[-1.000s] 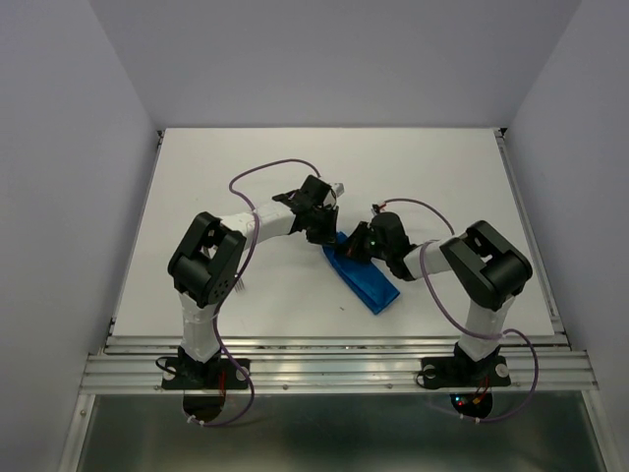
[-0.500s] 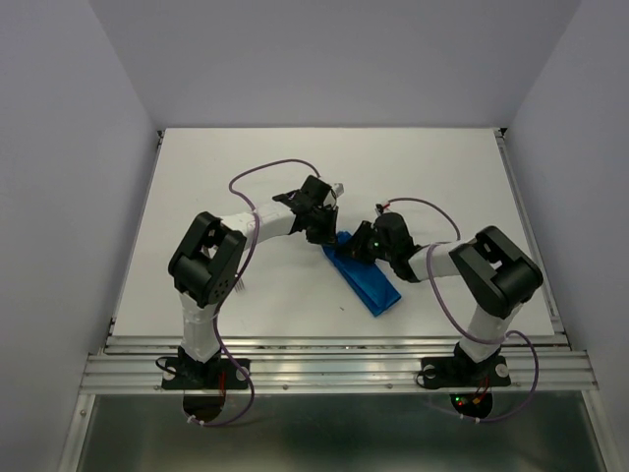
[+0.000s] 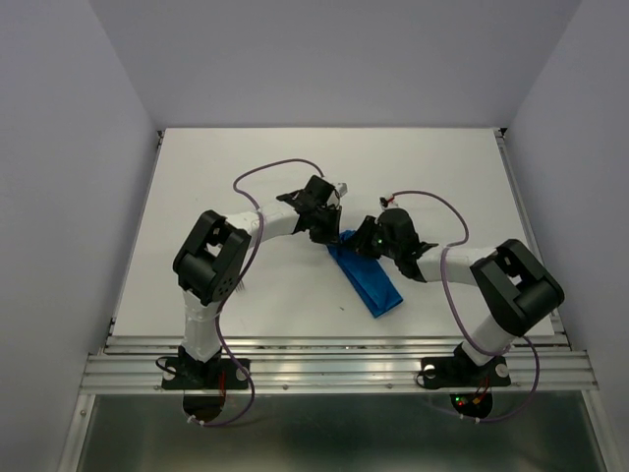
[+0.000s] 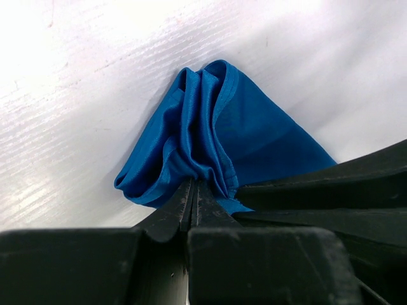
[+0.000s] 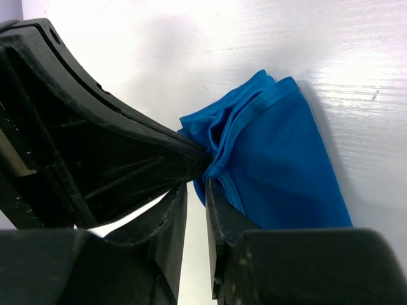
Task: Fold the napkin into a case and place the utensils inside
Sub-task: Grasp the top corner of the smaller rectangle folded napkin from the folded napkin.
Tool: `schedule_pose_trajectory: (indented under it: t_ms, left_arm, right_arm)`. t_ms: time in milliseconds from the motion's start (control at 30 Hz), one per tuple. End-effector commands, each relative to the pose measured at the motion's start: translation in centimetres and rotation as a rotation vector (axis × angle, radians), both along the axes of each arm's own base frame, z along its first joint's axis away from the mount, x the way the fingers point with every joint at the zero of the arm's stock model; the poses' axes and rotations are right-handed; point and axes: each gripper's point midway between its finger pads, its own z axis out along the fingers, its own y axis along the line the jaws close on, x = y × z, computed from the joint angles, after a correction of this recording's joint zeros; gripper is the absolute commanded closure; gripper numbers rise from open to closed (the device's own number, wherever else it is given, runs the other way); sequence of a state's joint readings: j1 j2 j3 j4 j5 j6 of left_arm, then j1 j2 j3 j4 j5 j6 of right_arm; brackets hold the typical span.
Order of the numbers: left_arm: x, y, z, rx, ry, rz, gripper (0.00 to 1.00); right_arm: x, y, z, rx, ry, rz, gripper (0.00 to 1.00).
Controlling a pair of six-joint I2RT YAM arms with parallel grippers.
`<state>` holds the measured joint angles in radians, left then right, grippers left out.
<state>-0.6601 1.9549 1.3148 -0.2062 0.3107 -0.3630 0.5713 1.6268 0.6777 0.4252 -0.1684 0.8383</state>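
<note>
The top view looks down from above and behind the arm bases at the near edge, far enough off to take in the whole desk (image 3: 197,187). Each wrist view looks out along its own fingers, the left tool (image 4: 193,200) and the right tool (image 5: 196,197), very close to the desk. All three views share the bunched far end of the napkin (image 3: 371,280).

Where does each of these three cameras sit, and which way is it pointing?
Top external: fixed above and behind the robot, looking down on the white table; the left arm and right arm show whole, meeting at the blue napkin.
Left wrist: rides on the left arm, looking along the left gripper, which is shut on a bunched napkin end.
Right wrist: rides on the right arm, looking along the right gripper, its jaws slightly apart beside the cloth.
Shared: both wrist views show that same bunched end, from opposite sides.
</note>
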Motion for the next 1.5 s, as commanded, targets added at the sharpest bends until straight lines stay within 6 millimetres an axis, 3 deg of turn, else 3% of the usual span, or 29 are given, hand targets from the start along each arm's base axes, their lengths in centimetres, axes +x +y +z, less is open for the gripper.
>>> schedule_pose_trajectory:
  t_ms: [0,200,400,1200,1300,1400,1467]
  left_arm:
    - [1.2,-1.2,2.0,-0.038,-0.056,-0.024,1.0]
    - [1.1,-1.2,2.2,-0.035,-0.058,-0.023,1.0]
    - [1.3,-1.2,2.7,-0.037,-0.067,-0.02,1.0]
    - [1.3,-1.2,3.1,-0.038,-0.072,-0.027,1.0]
    - [1.3,-1.3,3.1,-0.045,-0.068,-0.03,1.0]
    - [1.1,-1.3,2.9,-0.045,-0.059,-0.035,1.0]
    - [1.0,-1.4,2.8,-0.046,-0.056,-0.037,1.0]
  right_arm:
    - [0.6,-0.9,1.6,-0.027,-0.065,-0.054,0.77]
    - [0.8,-1.8,0.2,-0.076,-0.047,-0.088,0.87]
    - [1.0,-1.0,-0.8,-0.083,-0.024,-0.056,0.89]
    - [1.8,1.9,0.8,0.081,-0.089,0.013,0.9]
    - [1.8,2.3,0.1,0.112,-0.08,0.017,0.91]
    - [1.8,2.9,0.5,0.174,-0.107,0.03,0.91]
    - [2.0,3.1,-0.7,0.168,-0.073,0.023,0.91]
